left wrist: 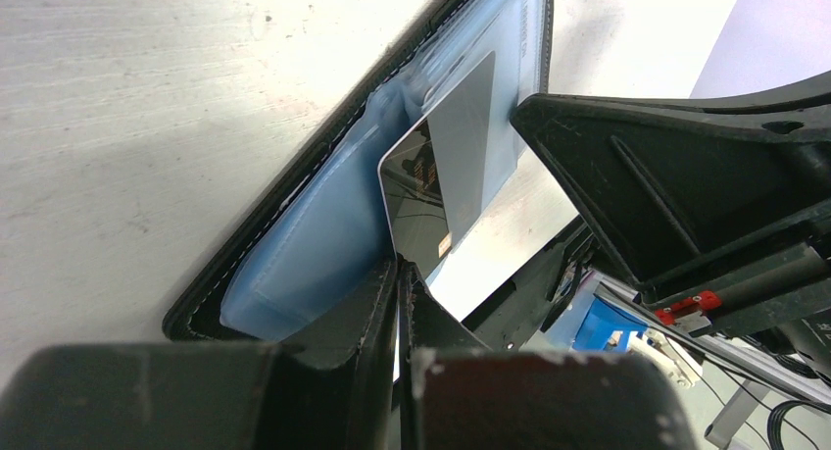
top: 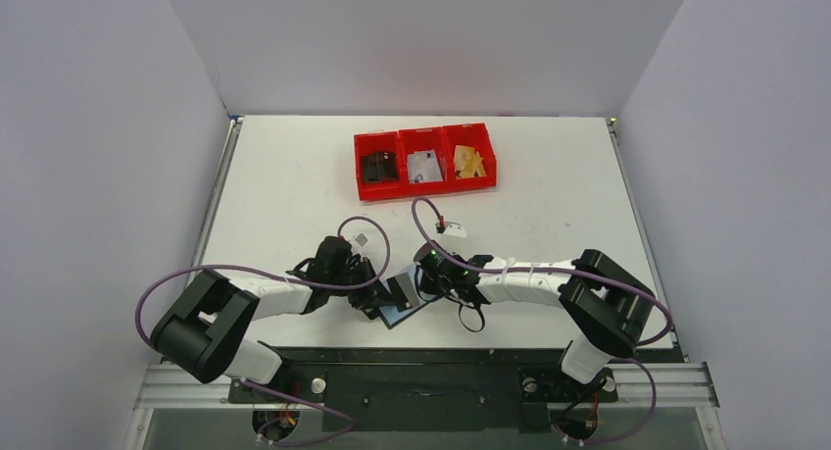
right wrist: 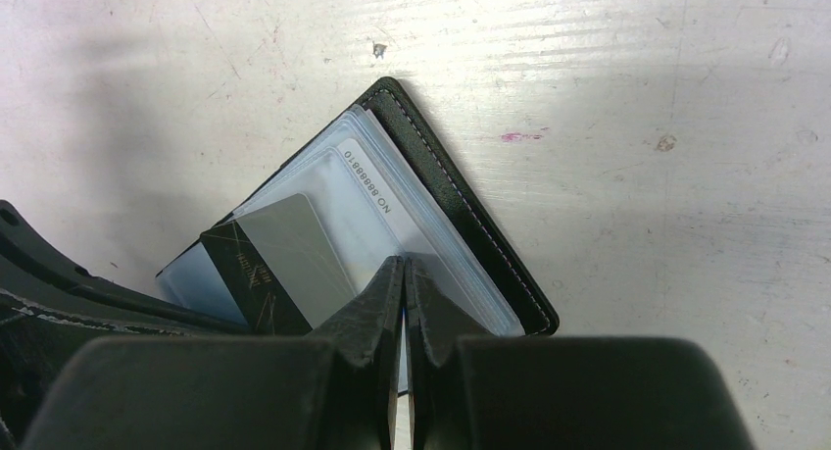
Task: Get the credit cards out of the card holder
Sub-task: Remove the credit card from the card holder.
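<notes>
— Where is the card holder [right wrist: 461,215]?
— Open on the table [right wrist: 637,77]. The right gripper [right wrist: 402,269] pinches its clear sleeve [right wrist: 392,215]; the left gripper [left wrist: 400,274] pinches a protruding credit card's [left wrist: 461,146] corner.

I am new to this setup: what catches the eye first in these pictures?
The left hand and right hand meet at the table's near middle over an open card holder; a credit card sticks partly out of its clear sleeve, its corner at the shut left hand. Three red bins stand at the far side.
</notes>
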Available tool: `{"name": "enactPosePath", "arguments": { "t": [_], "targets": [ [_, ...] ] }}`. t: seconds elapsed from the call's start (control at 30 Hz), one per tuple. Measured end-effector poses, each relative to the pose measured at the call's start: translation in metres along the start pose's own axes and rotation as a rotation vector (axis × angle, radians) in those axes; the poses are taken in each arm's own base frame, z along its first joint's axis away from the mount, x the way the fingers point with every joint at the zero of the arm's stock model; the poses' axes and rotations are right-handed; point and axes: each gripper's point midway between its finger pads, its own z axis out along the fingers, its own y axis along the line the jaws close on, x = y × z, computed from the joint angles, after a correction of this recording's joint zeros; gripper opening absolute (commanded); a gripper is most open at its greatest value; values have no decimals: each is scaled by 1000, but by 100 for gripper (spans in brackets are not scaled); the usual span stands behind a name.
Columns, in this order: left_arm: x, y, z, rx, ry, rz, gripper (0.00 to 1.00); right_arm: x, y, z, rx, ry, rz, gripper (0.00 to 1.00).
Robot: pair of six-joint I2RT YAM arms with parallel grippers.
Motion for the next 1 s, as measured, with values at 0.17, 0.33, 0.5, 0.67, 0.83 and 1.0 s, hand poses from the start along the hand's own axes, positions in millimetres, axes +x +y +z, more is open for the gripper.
{"name": "enactPosePath", "arguments": {
  "t": [0.17, 0.33, 0.5, 0.67, 0.83, 1.0],
  "targets": [
    [0, 2, -3, -11, -4, 7, 0, 0, 0, 0, -2, -1, 2, 0],
    [-1, 3, -7, -19, -8, 7, 0, 0, 0, 1, -3, -2, 6, 0],
    [-1, 4, -10, -25, -11, 15, 0, 0, 0, 1, -13, -2, 16, 0],
    [0, 5, -14, -31, -12, 16, 0, -1, 0, 1, -16, -2, 19, 0],
    [0, 2, -19, -28, -20, 19, 0, -1, 0, 0, -17, -2, 19, 0],
    [1, 0, -23, -28, -23, 20, 0, -2, 0, 0, -21, 5, 25, 0]
  ]
}}
